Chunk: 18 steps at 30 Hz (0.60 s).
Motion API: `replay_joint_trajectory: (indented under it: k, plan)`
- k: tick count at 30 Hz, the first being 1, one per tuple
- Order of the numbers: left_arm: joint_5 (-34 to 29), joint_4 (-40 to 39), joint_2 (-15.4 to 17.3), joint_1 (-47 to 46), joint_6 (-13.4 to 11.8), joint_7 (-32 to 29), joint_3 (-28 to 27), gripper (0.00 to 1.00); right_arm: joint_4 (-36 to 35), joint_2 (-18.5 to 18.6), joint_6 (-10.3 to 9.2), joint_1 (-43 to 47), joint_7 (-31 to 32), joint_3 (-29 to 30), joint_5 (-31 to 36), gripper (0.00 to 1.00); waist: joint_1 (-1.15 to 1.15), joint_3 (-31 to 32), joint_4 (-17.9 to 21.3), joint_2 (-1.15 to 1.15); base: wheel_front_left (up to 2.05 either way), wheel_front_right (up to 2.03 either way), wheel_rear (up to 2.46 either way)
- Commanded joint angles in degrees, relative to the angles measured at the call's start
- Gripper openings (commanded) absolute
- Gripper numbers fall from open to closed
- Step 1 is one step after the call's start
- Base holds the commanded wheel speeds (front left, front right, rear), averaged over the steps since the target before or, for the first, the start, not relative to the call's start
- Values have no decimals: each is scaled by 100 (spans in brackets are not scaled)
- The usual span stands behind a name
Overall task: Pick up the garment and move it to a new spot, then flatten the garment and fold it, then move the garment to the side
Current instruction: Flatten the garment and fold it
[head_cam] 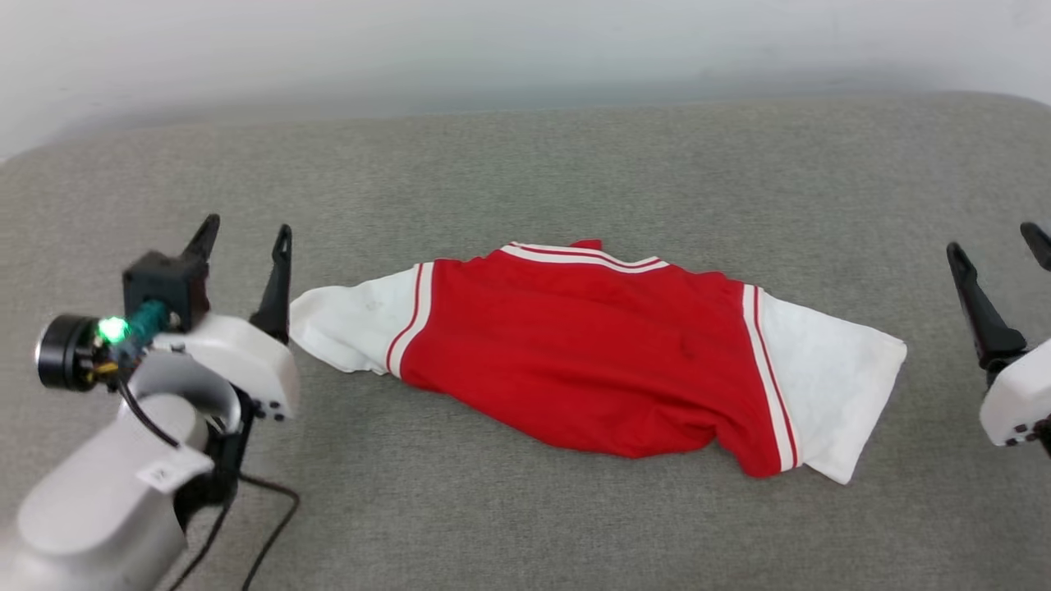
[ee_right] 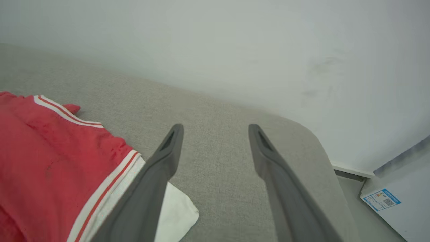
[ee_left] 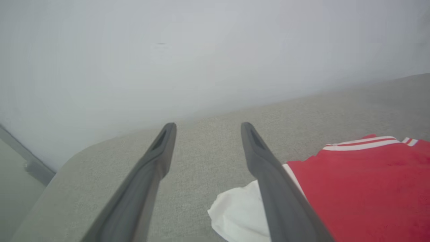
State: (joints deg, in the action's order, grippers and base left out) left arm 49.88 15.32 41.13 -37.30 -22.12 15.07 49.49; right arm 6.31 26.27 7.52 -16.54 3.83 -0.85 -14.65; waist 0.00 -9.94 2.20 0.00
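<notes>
garment [head_cam: 575,353] lies across the middle of the head view on the grey fabric worktop [head_cam: 525,164], plain red side up, no lettering showing; striped neck trim along its top edge, one white sleeve out toward frame left and one toward frame right, each with red-and-white trim at the seam; lower red edge is curved and bunched, not flat; frame-left sleeve is crumpled, frame-right sleeve lies broader and smoother; left tool [head_cam: 248,226] at mid-left of the head view, fingers pointing up-frame, spread wide, nothing between them; its inner finger sits just beside the edge of the frame-left sleeve, can't tell whether it touches; in the left wrist view bare worktop shows between the fingers and the white sleeve and red body sit at lower right, partly behind the right-hand finger; right tool [head_cam: 992,238] at the right edge of the head view, partly cut by the frame, jaws also wide and empty, near the frame-right sleeve but apart from it; in the right wrist view the red body and sleeve corner sit at lower left; green light [head_cam: 112,330] lit on the left wrist, black cable [head_cam: 275,513] at lower left; pale wall [head_cam: 525,49] behind the worktop; blue-edged label [ee_right: 381,199] at lower right of the right wrist view
</notes>
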Motion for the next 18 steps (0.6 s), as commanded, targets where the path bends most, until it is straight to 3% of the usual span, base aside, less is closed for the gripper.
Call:
replay_joint_trajectory:
  k: [1,6,10,18]
  plan:
    - [-182,-178,-52,280,-125,10,-141,100,46,218,-6,-111,277,-159,-201,100,0,0,-80,0,0,0,0]
    - [-800,-823,-265,981,-428,12,-775,100,215,952,-6,-315,1504,-750,-1050,100,0,-81,-258,0,0,0,0]
    - [-1149,-1042,-484,1416,-434,12,-1144,100,396,1361,-6,-421,2450,-1210,-1609,100,0,-195,-389,0,0,0,0]
    - [-1600,-1074,-910,1847,-212,13,-1623,100,967,1471,-6,-661,3164,-1618,-2056,100,0,-466,-586,0,0,0,0]
